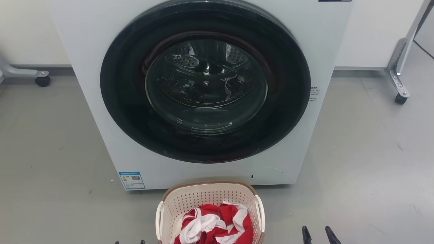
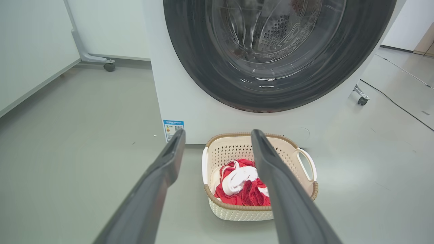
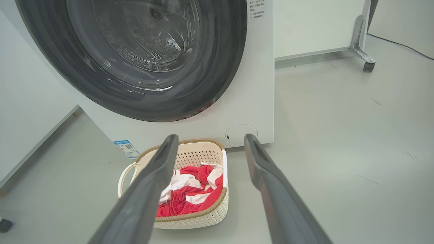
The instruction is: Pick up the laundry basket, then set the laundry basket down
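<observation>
The laundry basket (image 1: 210, 198) (image 2: 237, 144) (image 3: 200, 152), cream and perforated with a brown rim and white side handles, stands on the grey floor just in front of the washer. Red and white clothes (image 1: 217, 227) lie inside it. My left gripper (image 2: 218, 135) is open, held above and short of the basket, with nothing between its fingers. Its fingertips just show at the bottom edge in the head view (image 1: 129, 242). My right gripper (image 3: 211, 139) (image 1: 318, 232) is open too, to the basket's right and apart from it.
A white front-loading washer (image 1: 135, 159) with a dark round glass door stands right behind the basket. Metal frame legs on castors (image 1: 400, 96) (image 1: 42, 79) stand at the back right and back left. Grey floor spreads on both sides.
</observation>
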